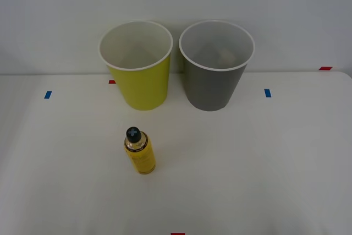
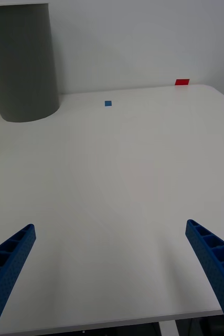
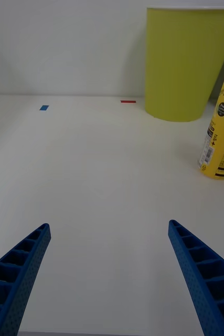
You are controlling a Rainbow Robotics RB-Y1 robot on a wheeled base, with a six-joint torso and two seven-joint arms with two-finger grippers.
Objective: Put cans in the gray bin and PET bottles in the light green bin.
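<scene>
On the table (image 1: 286, 169) the two bins stand side by side at the far edge, nearly touching; the light green bin (image 1: 137, 75) lies at nine o'clock of the gray bin (image 1: 215, 72); the PET bottle (image 1: 139, 151) stands upright at six o'clock of the light green bin, apart from it, nearer the robot.

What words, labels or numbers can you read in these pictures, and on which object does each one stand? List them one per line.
"Lite": slanted script, partly cut off, on the yellow label of the PET bottle.
Barcode and dark round badge on the same label: too small to read.
Light green bin, gray bin: no text.
Left hand, right hand: no text.
</scene>
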